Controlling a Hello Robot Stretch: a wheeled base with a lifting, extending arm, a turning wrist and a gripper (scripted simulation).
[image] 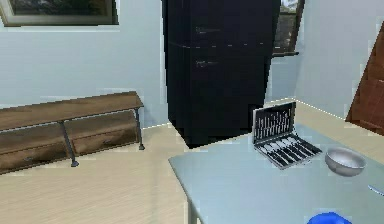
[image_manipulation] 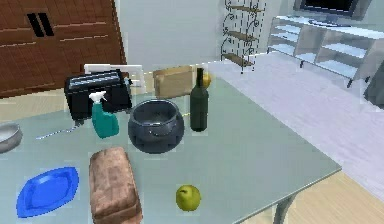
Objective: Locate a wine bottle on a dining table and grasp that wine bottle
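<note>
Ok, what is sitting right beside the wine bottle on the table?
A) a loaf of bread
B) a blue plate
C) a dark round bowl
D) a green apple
C: in the arm side view the dark round bowl stands just left of the wine bottle, closer to it than anything else listed.

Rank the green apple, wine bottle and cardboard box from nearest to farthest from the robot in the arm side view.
1. Green apple, at the near edge of the table.
2. Wine bottle, mid-table.
3. Cardboard box, at the far edge.
</note>
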